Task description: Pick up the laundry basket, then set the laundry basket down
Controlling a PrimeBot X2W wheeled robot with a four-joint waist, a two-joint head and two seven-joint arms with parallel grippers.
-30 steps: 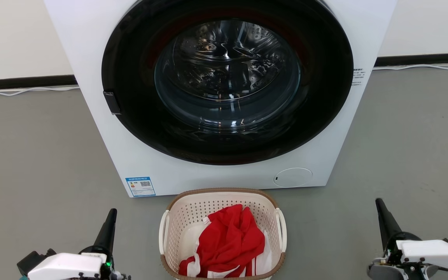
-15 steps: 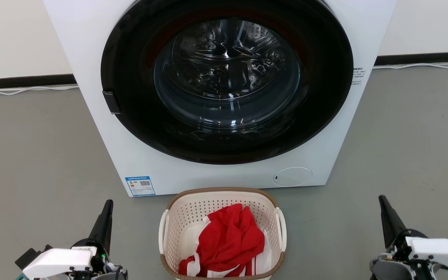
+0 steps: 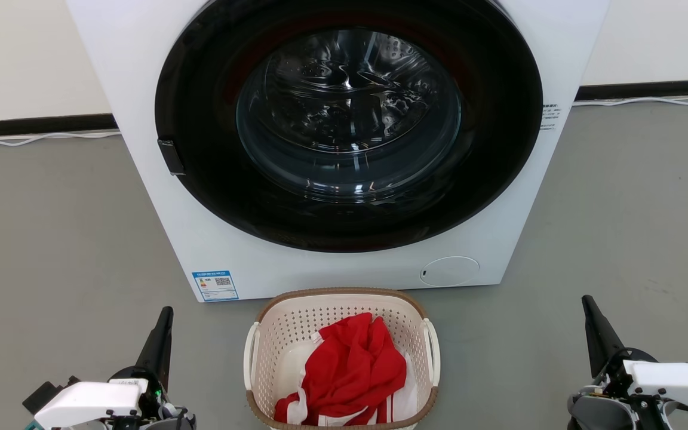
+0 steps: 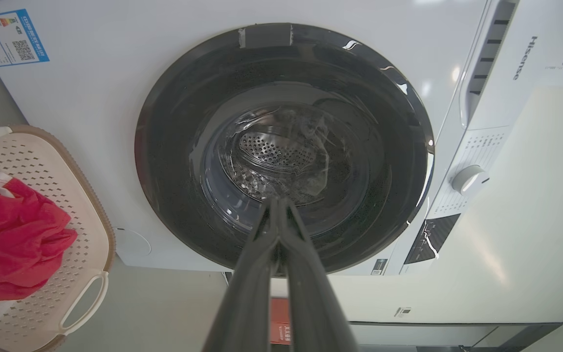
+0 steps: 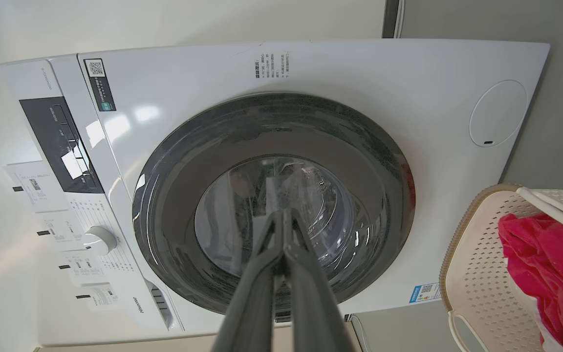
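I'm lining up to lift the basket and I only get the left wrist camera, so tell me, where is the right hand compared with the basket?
Observer: In the head view the right hand sits well right of the basket, with bare floor between them.
Operator: Is it open?
Observer: No. The right wrist view shows its fingers pressed together.
Operator: And the other one?
Observer: The left hand sits left of the basket, not touching it, pointing toward the washing machine.
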